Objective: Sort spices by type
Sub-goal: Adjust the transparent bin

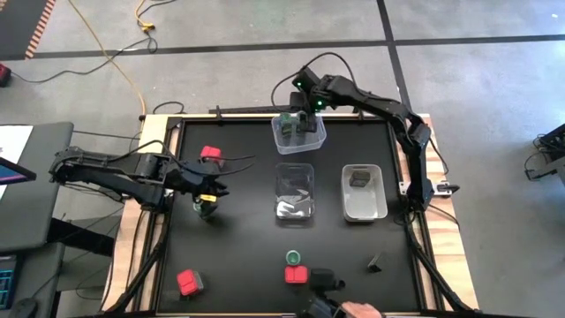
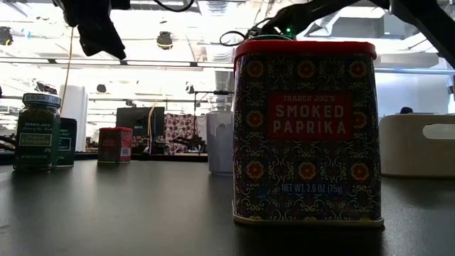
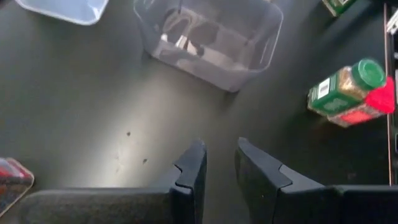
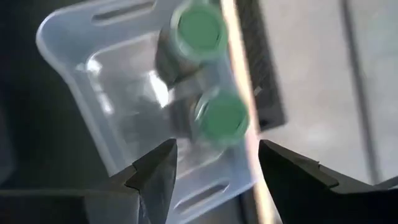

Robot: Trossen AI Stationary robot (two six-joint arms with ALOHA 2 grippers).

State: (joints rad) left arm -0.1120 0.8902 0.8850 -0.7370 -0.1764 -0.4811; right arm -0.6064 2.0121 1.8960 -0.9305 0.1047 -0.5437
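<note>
Right hand point(image 4: 214, 171) open above far-edge tub point(image 4: 81, 62).

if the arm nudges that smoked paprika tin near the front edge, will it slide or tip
The smoked paprika tin stands upright on a flat rectangular base, taller than wide, so a low push would probably slide it, while a high one might tip it. Its printed sides look stiff and smooth, so it should hold shape in an end effector but could slip. Being a small tin, it is likely light.

Robotics lab/workshop, concrete floor point(image 1: 265, 26) w/ tape lines, yellow cable point(image 1: 115, 62), open ceiling w/ lights point(image 2: 165, 39), monitors behind.
</note>
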